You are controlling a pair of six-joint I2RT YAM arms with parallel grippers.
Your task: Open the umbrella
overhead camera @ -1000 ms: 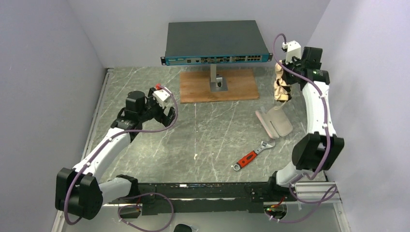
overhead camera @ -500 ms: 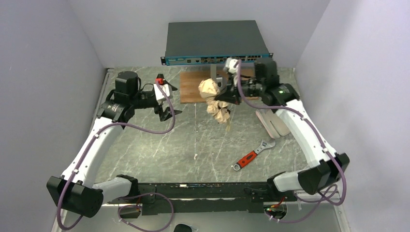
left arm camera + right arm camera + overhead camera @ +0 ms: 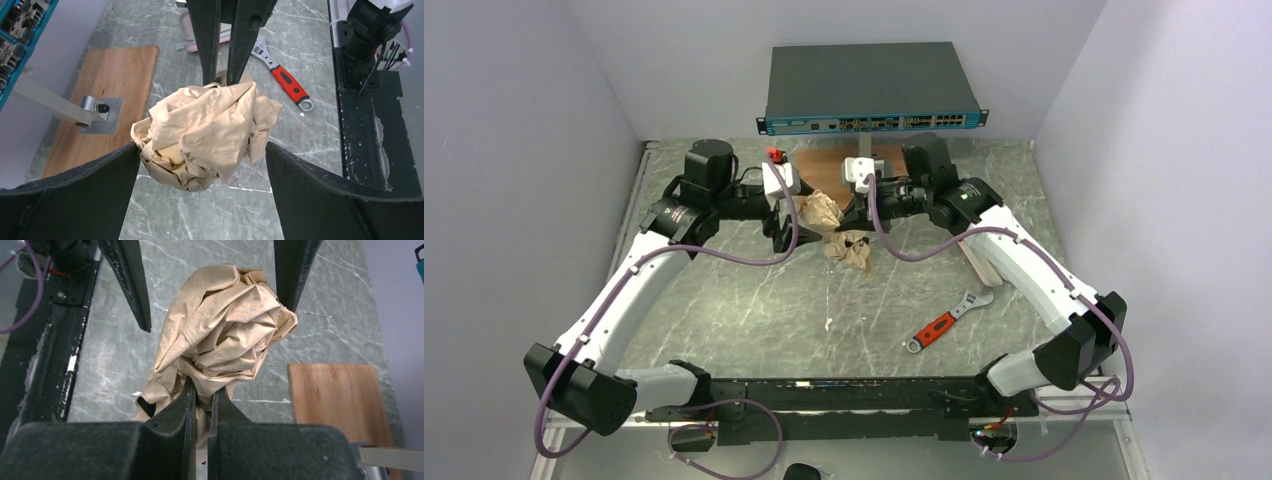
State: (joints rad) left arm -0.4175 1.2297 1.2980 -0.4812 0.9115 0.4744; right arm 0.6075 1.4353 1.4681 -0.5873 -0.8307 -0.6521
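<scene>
The umbrella (image 3: 832,222) is a crumpled pale beige bundle of fabric held in the air over the middle of the table. My right gripper (image 3: 852,214) is shut on the middle of the fabric, jaws pinched on it in the right wrist view (image 3: 204,390). My left gripper (image 3: 784,228) is open, and its two fingers stand on either side of one end of the bundle. The left finger (image 3: 117,167) touches the fabric; the right one stands just clear. The umbrella is in the middle of both wrist views (image 3: 210,127) (image 3: 225,335). Its shaft and handle do not show.
A red-handled wrench (image 3: 942,324) lies front right. A pale pink flat sleeve (image 3: 980,266) lies under my right arm. A wooden board (image 3: 105,95) with a metal stand (image 3: 97,107) lies at the back, below a network switch (image 3: 871,88). Grey walls stand on both sides.
My right arm has swung the umbrella from the far right back corner to the table's middle. My left arm has moved right, and its open fingers now bracket the bundle.
</scene>
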